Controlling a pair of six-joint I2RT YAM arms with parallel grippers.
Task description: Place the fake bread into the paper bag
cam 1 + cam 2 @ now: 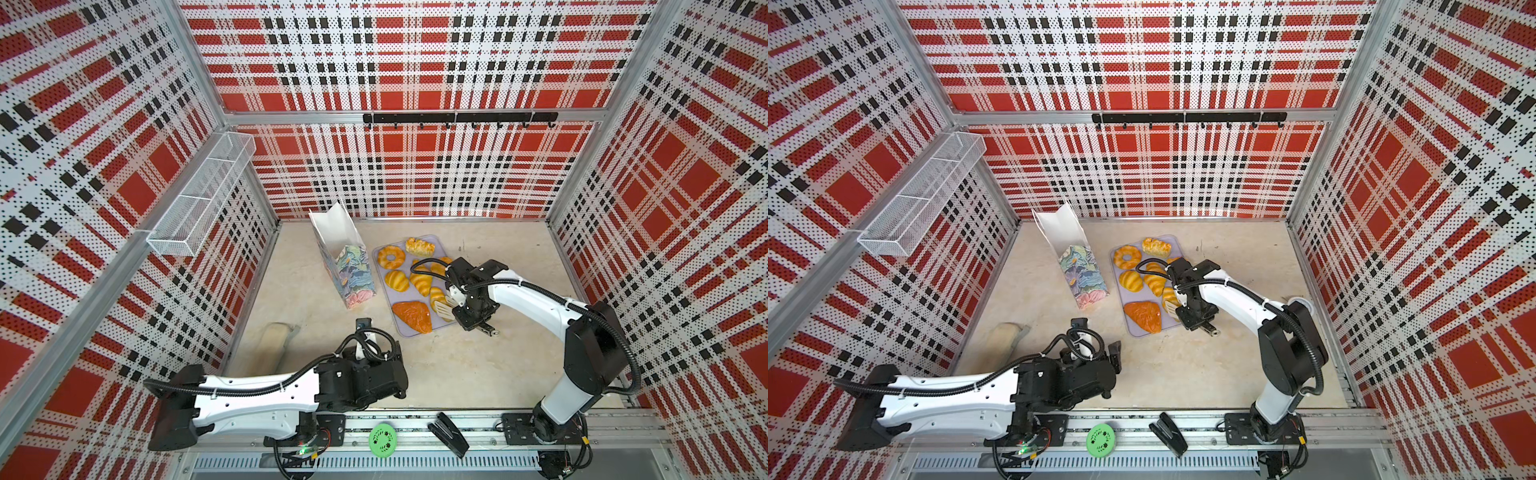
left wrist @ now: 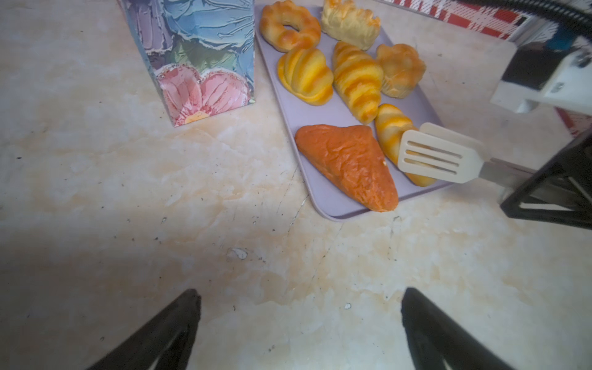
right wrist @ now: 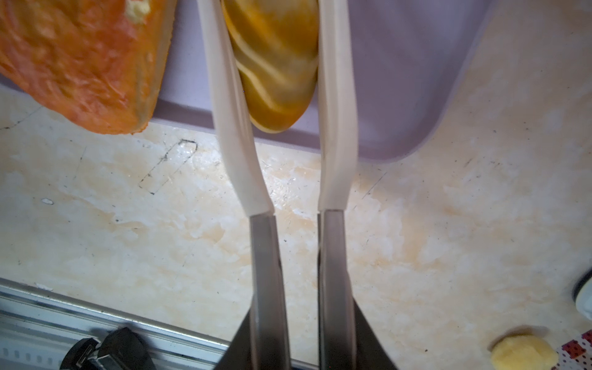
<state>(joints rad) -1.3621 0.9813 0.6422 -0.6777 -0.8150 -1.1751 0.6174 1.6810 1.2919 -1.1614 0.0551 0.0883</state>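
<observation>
The fake bread lies on a lilac tray (image 1: 386, 298): a ring doughnut (image 1: 390, 257), a braided piece (image 1: 419, 246), croissants (image 1: 397, 280) and an orange-brown triangle (image 1: 412, 316). My right gripper (image 3: 302, 320) is shut on a pair of tongs (image 3: 230, 96) with metal arms and cream slotted heads. Those heads press on both sides of a yellow croissant (image 3: 275, 64) at the tray's near edge. The paper bag (image 1: 345, 266) stands upright left of the tray, mouth open, white inside. My left gripper (image 2: 301, 294) hovers open over bare table, nearer than the bag and tray.
A wire basket (image 1: 199, 195) hangs on the left wall and a hook rail (image 1: 457, 118) on the back wall. A green disc (image 1: 382, 439) and a black stapler (image 1: 451, 434) lie on the front rail. A beige object (image 1: 276, 340) rests on the table at left.
</observation>
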